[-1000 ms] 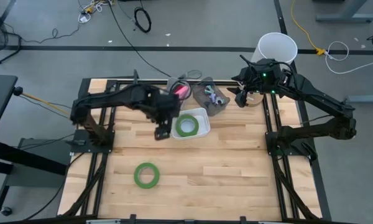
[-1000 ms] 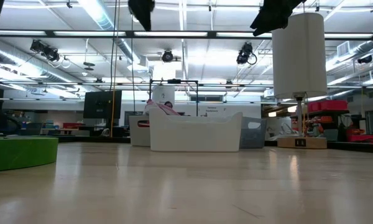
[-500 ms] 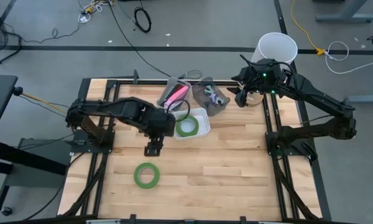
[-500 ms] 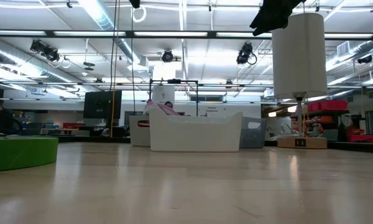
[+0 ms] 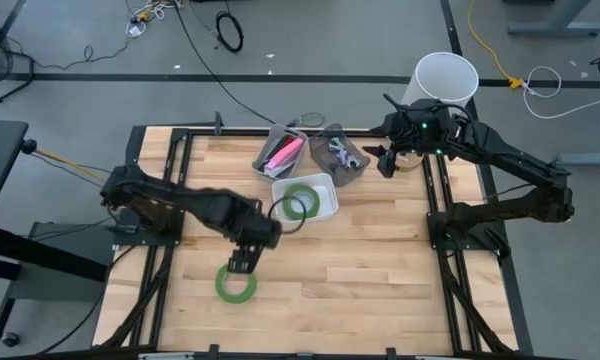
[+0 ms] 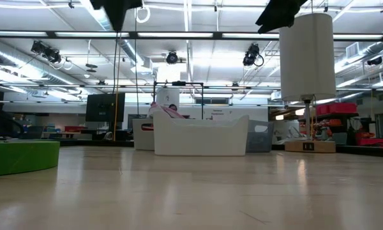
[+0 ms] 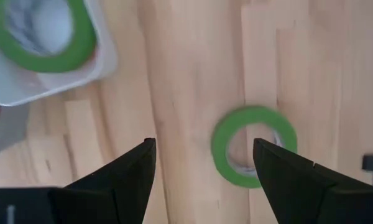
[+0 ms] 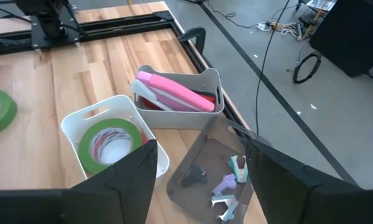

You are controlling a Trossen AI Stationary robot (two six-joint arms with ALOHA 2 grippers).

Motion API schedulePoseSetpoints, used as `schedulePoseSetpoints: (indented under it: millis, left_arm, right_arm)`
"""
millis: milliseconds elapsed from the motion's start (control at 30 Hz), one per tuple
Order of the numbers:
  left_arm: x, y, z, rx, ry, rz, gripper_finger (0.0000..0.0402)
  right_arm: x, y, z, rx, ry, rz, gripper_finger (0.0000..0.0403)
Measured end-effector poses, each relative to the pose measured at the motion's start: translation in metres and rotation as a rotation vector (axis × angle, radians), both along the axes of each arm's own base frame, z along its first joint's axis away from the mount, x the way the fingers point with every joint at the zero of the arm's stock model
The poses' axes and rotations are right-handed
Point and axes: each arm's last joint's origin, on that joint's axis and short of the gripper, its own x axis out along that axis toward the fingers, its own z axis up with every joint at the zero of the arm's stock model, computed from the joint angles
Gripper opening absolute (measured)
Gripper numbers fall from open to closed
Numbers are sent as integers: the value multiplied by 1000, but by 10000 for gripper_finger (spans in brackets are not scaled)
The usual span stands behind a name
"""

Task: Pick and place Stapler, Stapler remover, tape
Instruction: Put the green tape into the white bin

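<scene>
One green tape roll (image 5: pixel 236 283) lies flat on the wooden table, near its front left; it also shows in the left wrist view (image 7: pixel 253 146) and the low view (image 6: pixel 19 156). My left gripper (image 5: pixel 242 260) hangs open well above it on its far side, fingers (image 7: pixel 137 180) apart and empty. A second green roll (image 5: pixel 300 202) lies on a red roll in a white bin (image 8: pixel 71 121). A pink stapler (image 8: pixel 174 92) lies in a grey bin. Staple removers (image 8: pixel 227 183) lie in a clear bin. My right gripper (image 5: pixel 385 162) waits open over the far right.
The three bins stand together at the table's far middle (image 5: pixel 310 170). A lamp with a white shade (image 5: pixel 445 75) stands at the table's far right. Black frame rails (image 5: pixel 440 230) run along the table's sides. Bare wood (image 5: pixel 380 270) lies at the near right.
My left gripper has gone from beside the white bin toward the table's near edge and a little left, and now stands over the green roll on the table. The rolls and bins have not moved.
</scene>
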Motion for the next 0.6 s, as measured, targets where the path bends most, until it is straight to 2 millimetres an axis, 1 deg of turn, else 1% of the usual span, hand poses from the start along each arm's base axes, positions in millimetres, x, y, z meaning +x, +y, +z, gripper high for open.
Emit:
schedulePoseSetpoints:
  millis: [233, 333, 400, 600]
  left_arm:
    - [-9, -26, -47, -3, 19, -62, 268]
    - [-14, -34, -67, 7, 43, -90, 268]
    - [-14, -40, -80, 1, 21, -107, 268]
    - [-29, -47, -117, 27, 74, -146, 268]
  right_arm:
    - [1, 2, 0, 7, -3, 4, 245]
    - [1, 2, 0, 17, -8, -2, 245]
    - [1, 2, 0, 25, -12, -7, 245]
    - [1, 2, 0, 26, -12, -7, 245]
